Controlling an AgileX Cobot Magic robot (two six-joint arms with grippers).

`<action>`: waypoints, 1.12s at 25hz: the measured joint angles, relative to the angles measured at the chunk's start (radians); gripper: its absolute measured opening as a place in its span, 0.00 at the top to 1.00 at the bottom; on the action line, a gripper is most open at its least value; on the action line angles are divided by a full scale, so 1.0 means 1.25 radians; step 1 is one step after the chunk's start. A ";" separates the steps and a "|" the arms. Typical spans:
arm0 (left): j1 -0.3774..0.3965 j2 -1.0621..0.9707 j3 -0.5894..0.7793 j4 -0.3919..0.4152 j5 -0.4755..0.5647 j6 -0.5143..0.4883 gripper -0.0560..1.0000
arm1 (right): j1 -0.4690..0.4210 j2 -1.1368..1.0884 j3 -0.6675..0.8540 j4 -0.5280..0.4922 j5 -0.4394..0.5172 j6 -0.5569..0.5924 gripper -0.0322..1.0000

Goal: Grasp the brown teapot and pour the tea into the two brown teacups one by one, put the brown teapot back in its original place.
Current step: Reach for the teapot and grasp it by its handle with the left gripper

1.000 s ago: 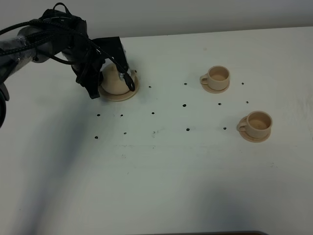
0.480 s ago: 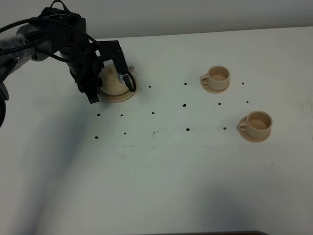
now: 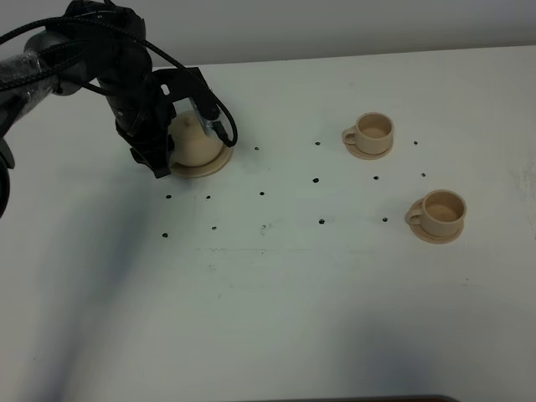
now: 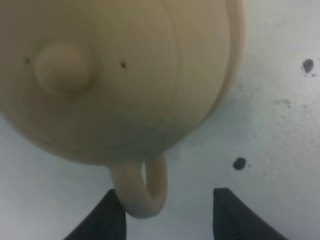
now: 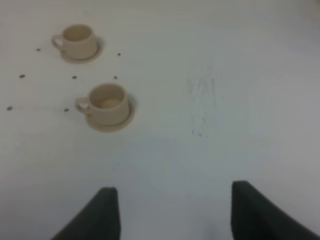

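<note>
Just ahead of left end effector (image 4: pixel 166 195), brown teapot (image 4: pixel 125 80)

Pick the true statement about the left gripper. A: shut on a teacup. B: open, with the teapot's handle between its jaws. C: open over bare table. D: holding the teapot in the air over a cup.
B: the left gripper stands open, and the teapot has its handle between the jaws.

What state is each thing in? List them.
Teapot: upright on big saucer, lid on.
Far cup: upright on its saucer, looks empty.
Near cup: same.
Left jaws: open, teapot handle between them, ungripped.
Right jaws: open, holding nothing.
</note>
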State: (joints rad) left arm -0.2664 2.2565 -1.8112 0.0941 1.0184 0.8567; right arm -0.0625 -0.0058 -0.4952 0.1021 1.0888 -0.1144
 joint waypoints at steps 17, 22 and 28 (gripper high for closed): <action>0.000 0.000 0.000 -0.001 0.028 -0.240 0.54 | 0.000 0.000 0.000 0.000 0.000 0.000 0.51; 0.000 0.000 0.000 0.007 -0.006 -0.284 0.54 | 0.000 0.000 0.000 0.000 0.000 0.000 0.51; 0.000 0.000 0.000 -0.010 -0.032 -0.302 0.54 | 0.000 0.000 0.000 0.000 0.000 0.000 0.51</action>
State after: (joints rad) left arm -0.2664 2.2565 -1.8112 0.0823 0.9784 0.4790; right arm -0.0625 -0.0058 -0.4952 0.1021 1.0888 -0.1144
